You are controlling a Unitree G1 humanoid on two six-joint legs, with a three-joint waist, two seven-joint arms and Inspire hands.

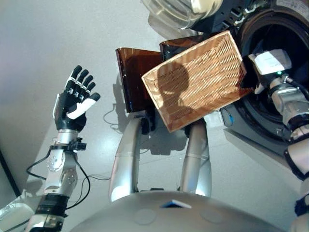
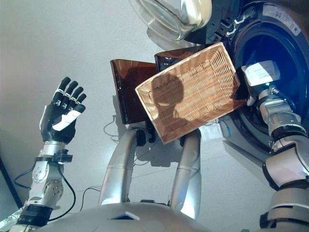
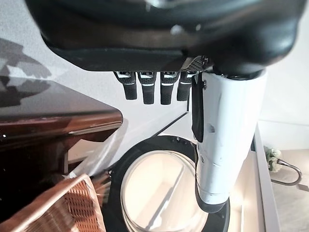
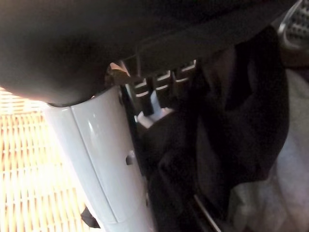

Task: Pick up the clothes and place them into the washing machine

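Observation:
The wicker basket (image 1: 198, 82) lies empty and tilted on a brown stand (image 1: 133, 77) beside the washing machine (image 1: 270, 125). My right hand (image 1: 263, 65) reaches into the machine's dark drum (image 1: 289, 38). In the right wrist view its fingers (image 4: 164, 84) look straight and its white-covered thumb (image 4: 101, 159) stands out. Just past them, inside the drum, a dark garment (image 4: 241, 121) lies against a light cloth (image 4: 289, 169). I see no fold pinched in that hand. My left hand (image 1: 75, 99) is raised at the far left, open and empty, well away from the basket.
The machine's round glass door (image 1: 169, 14) hangs open above the basket, and appears again as the glass door (image 3: 164, 193) in the left wrist view. Grey floor (image 1: 48, 38) spreads to the left of the stand.

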